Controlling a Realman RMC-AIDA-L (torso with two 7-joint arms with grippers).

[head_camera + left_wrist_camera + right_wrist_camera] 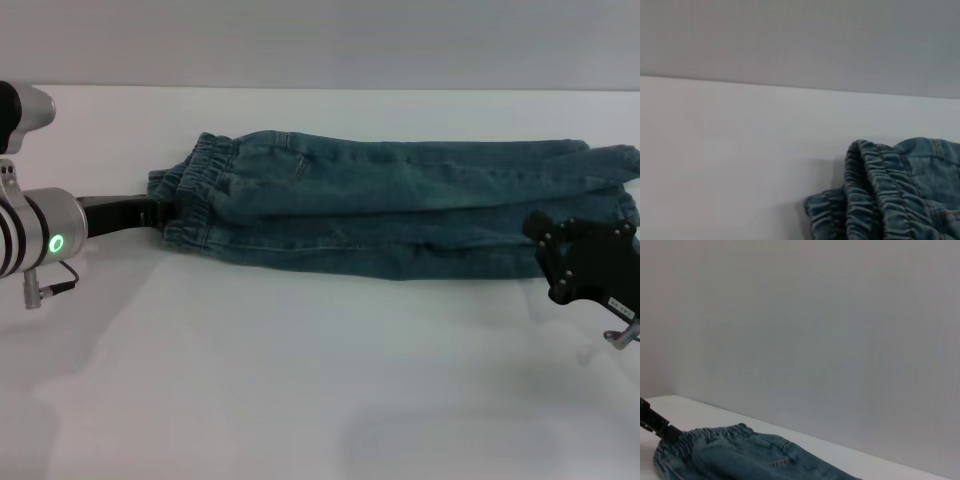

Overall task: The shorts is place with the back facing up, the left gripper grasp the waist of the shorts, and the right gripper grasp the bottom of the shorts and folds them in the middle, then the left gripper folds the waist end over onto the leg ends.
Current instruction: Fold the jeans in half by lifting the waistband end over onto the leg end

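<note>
Your blue denim shorts lie folded lengthwise across the smooth white surface, ruched elastic waist at 9 o'clock, left pincer closing on it, right pincer over the leg ends at 3 o'clock, grip unclear.

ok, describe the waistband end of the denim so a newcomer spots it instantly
On the white table lies one long blue denim garment. Its gathered elastic waistband is the end at the robot's left, beside the left claw; only that end is ruffled.

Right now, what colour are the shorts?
Blue denim shorts, clearest in the head view.
</note>
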